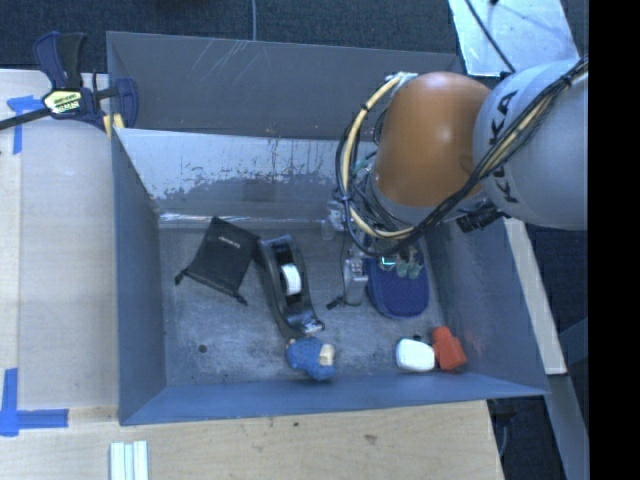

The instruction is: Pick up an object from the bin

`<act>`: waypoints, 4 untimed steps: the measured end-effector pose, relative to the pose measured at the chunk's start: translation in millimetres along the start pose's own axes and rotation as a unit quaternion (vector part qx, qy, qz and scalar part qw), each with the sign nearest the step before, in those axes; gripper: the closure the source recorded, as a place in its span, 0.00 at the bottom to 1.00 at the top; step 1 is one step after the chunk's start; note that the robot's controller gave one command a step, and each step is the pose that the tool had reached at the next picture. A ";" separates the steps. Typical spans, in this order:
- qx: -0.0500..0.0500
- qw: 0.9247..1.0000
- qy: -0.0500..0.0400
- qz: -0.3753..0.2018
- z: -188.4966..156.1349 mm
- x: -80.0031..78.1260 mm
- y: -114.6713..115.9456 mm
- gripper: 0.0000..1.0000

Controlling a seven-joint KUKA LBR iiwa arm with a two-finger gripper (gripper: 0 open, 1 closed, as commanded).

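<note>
A grey metal bin [138, 298] is seen from above, and a few loose things are scattered over its scuffed floor. Farthest left on that floor a flat black square piece [222, 256] is laid, turned so that one corner is pointed toward the back wall. Just to its right a black tape dispenser [283, 286] is set lengthwise, with a white roll carried in its middle; whether the two are touching cannot be told. Near the front wall, just below the dispenser's near end, a small blue and cream lump [312, 359] is found. Right of the dispenser the hand [355, 280] is held low over the floor, beneath the orange cover [430, 153] and the looped cables [360, 158] of the arm [545, 158], by which the bin is entered from the right. Whether the hand is released or clenched cannot be told. Just beside the hand, on its right, a dark blue rounded thing [402, 296] is laid flat, its upper part being hidden by the wrist. Toward the front right corner a white rounded piece [412, 354] is placed, and it is touched on its right by a red-orange piece [449, 349].
</note>
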State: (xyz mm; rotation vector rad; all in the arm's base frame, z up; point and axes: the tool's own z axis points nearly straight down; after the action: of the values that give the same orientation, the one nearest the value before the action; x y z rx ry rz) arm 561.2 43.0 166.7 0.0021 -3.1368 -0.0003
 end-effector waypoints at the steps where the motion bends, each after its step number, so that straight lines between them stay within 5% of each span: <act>1: -0.001 0.998 -0.004 0.069 75.4 -7.3 31.9 0.00; 2: 0.014 0.998 0.030 0.058 88.2 -24.8 45.4 0.00; 3: 0.013 0.998 0.029 0.059 88.3 -24.4 45.2 1.00; 4: 0.000 0.998 -0.008 0.066 6.0 -30.0 19.2 1.00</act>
State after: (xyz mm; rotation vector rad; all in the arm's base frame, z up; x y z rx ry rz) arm 591.2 62.3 160.5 -0.2060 -3.1457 0.0001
